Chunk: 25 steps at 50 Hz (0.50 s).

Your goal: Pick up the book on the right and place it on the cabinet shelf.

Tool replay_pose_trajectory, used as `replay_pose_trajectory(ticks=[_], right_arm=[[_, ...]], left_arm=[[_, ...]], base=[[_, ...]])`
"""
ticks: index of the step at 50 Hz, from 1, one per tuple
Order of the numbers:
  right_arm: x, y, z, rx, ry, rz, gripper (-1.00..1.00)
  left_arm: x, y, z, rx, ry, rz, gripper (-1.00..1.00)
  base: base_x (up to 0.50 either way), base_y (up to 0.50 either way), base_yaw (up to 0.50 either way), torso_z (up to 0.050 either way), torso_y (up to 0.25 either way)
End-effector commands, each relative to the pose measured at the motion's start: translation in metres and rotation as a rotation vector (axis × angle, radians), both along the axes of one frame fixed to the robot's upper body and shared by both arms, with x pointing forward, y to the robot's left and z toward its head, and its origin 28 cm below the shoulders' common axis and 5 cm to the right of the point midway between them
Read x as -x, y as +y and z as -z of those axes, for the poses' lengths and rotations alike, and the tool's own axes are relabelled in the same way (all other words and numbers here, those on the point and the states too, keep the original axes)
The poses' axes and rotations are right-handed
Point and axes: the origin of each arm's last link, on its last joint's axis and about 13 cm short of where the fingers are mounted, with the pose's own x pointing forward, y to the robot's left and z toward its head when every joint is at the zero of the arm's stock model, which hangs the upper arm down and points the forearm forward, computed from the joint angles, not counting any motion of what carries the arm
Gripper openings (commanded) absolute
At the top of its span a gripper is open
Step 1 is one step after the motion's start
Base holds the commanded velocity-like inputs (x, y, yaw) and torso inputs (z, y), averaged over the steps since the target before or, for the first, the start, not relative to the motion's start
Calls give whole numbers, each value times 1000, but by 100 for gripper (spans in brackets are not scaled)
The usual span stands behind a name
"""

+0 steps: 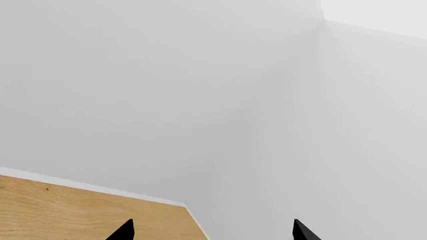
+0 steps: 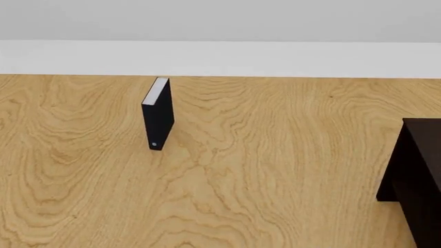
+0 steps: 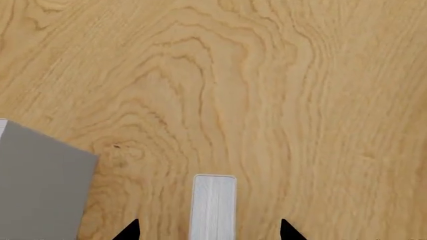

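One upright book (image 3: 213, 206), page edges up.

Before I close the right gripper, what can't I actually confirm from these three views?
- Right wrist view: the book between the right gripper tips is cut off by the frame edge; contact cannot be told.
- Right wrist view: the grey slab is cropped, identity unclear.
- Head view: neither arm shows; the cabinet is cropped, its shelf unseen.
- Left wrist view: only the left gripper tips, wall and table corner.
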Motion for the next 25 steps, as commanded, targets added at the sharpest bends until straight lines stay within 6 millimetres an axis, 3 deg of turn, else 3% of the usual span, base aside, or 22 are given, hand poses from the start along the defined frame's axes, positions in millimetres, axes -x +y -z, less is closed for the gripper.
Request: replay_pose_trajectory(ticks=[1,8,25], right_arm=[[-5,0,14,4,51,-2,100],[-6,0,20,0,70,-1,100],[-8,2,31,-1,104,-10,100]], left_arm=[[1,0,0,2,0,-1,100],[0,0,6,-1,-1,-3,100],[1,0,0,-1,0,-4,100]], base=[[0,0,0,0,0],[0,0,0,0,0],[0,0,0,0,0]])
